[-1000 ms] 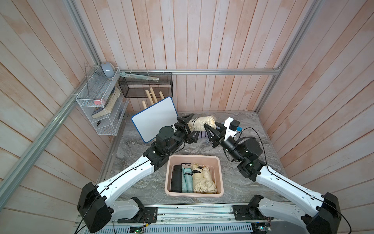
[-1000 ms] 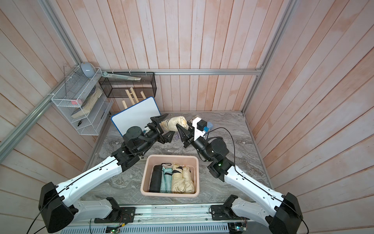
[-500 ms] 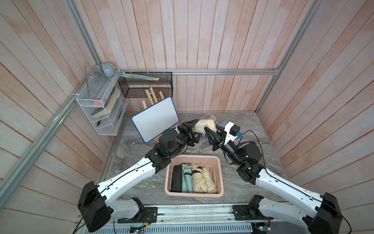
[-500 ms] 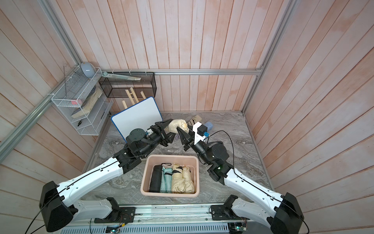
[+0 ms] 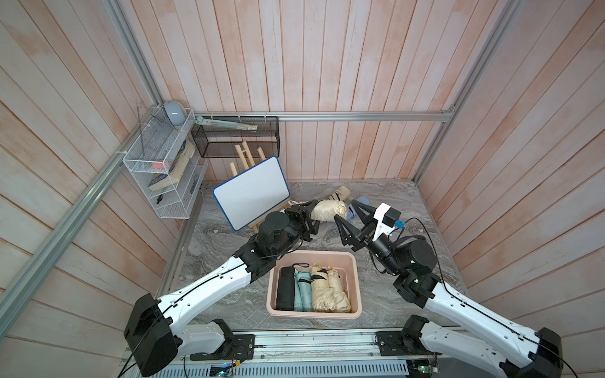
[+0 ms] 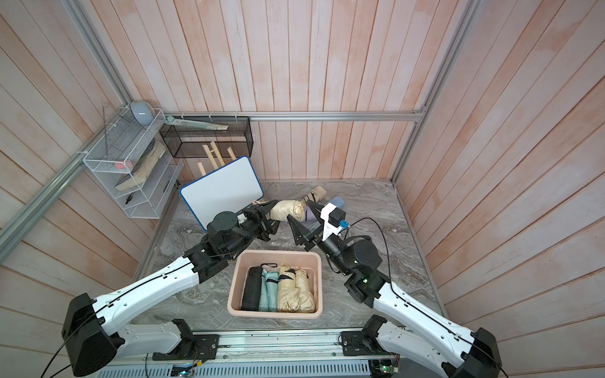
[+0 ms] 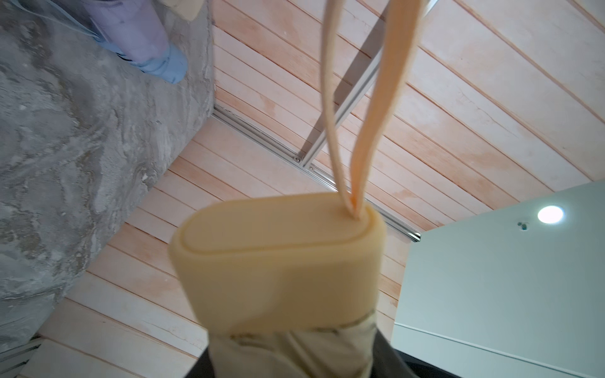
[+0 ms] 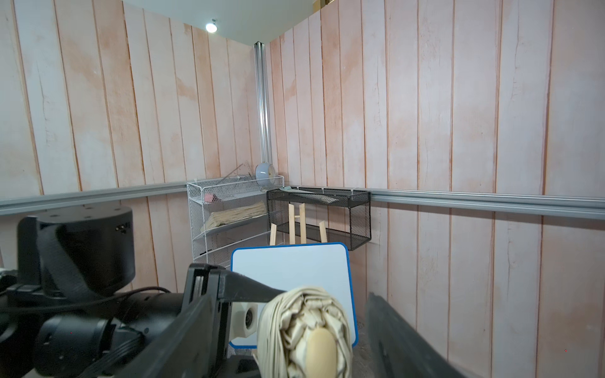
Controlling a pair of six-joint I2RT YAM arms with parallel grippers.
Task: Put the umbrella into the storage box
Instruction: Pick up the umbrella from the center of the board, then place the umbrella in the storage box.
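Left fingers [image 8: 242, 288] pinched the beige umbrella [image 5: 327, 209] by its handle end, off the desk [image 5: 212, 261]. Your right fingers [image 5: 345, 232] were spread either side of its tip, clear of it. My guess: that let left alone carry it to the storage box [image 5: 357, 284], down in front of them.

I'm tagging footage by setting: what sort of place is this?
Probably a lab mock-up of a home corner, not a real room: pale wood-look wall panels on aluminium framing rails, a grey marble-pattern tabletop, and a white wire wall rack.
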